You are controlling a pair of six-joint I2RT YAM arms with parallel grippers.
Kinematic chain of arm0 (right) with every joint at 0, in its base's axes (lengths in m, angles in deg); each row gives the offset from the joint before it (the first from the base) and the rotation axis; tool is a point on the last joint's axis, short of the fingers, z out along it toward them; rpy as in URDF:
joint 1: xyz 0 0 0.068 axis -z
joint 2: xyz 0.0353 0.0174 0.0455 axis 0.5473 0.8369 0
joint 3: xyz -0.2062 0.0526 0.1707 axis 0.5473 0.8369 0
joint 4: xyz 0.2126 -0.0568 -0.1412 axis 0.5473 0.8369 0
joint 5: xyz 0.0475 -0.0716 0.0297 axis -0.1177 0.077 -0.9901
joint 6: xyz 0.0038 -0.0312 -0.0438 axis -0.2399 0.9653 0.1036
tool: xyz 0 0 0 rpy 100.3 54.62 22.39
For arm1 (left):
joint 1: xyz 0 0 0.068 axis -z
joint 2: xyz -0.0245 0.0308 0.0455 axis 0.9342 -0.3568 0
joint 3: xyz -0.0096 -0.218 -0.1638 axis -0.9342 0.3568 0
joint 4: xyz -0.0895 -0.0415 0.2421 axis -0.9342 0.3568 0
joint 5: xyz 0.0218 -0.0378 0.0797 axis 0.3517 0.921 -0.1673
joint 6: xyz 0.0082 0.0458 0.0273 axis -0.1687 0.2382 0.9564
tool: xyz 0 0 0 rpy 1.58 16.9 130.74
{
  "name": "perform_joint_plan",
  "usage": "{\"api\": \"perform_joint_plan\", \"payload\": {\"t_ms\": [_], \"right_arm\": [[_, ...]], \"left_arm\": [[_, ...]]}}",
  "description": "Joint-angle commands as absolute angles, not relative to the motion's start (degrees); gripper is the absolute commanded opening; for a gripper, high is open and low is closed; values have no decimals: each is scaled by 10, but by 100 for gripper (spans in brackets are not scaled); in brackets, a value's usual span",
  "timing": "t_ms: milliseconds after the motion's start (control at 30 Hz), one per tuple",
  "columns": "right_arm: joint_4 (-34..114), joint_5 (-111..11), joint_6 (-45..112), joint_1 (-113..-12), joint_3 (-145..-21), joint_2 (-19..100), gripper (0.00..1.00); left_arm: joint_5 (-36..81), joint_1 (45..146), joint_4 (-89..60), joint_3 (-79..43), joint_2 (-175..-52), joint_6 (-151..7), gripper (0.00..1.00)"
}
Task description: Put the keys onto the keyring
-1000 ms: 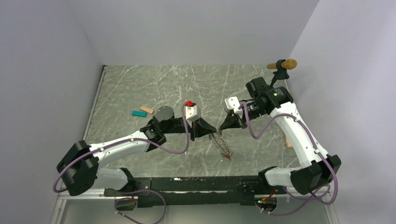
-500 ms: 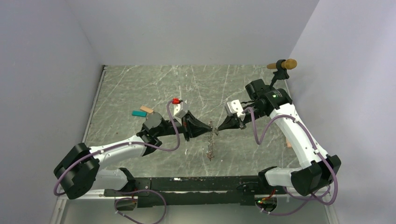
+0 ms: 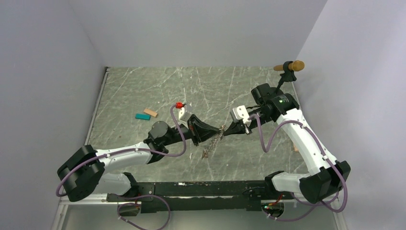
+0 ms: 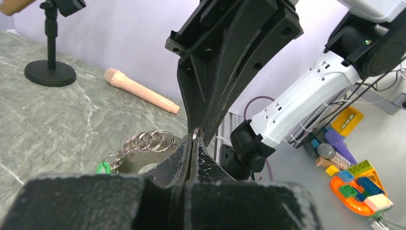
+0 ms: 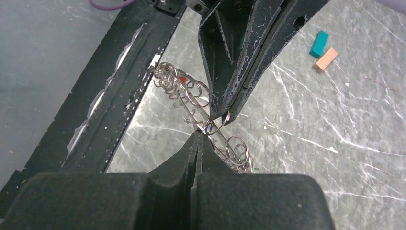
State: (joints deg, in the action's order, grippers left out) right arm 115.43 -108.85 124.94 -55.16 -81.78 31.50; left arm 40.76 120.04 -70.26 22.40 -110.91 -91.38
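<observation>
I am pressing my left fingers (image 4: 178, 160) tight together on a loop of the silvery, chain-like metal keyring (image 4: 143, 142). My right fingers (image 5: 187, 154) are pinching shut on it too, tip to tip with the left ones, above the grey marbled counter (image 3: 143, 86). The keyring is hanging from that pinch, bunching in loops below and beside it. A tiny green-headed key (image 4: 102, 168) is showing by its lower loops. Well beyond my left fingers, a teal rectangular block (image 3: 142, 116) and a tan rectangular block (image 3: 151, 113) are lying side by side.
</observation>
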Motion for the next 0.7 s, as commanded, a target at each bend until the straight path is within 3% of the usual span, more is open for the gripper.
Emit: {"api": "perform_joint_plan", "payload": {"t_ms": [0, 267, 667], "right_arm": [[1131, -1096, 1230, -560, -804, 291, 0], [1104, -1078, 1190, -561, -802, 277, 0], [1098, -1066, 1161, -544, -828, 275, 0]], "left_arm": [[302, 1215, -785, 225, -1098, -925, 0], [291, 1219, -777, 221, -1103, -918, 0], [325, 1219, -643, 204, -1078, -872, 0]]}}
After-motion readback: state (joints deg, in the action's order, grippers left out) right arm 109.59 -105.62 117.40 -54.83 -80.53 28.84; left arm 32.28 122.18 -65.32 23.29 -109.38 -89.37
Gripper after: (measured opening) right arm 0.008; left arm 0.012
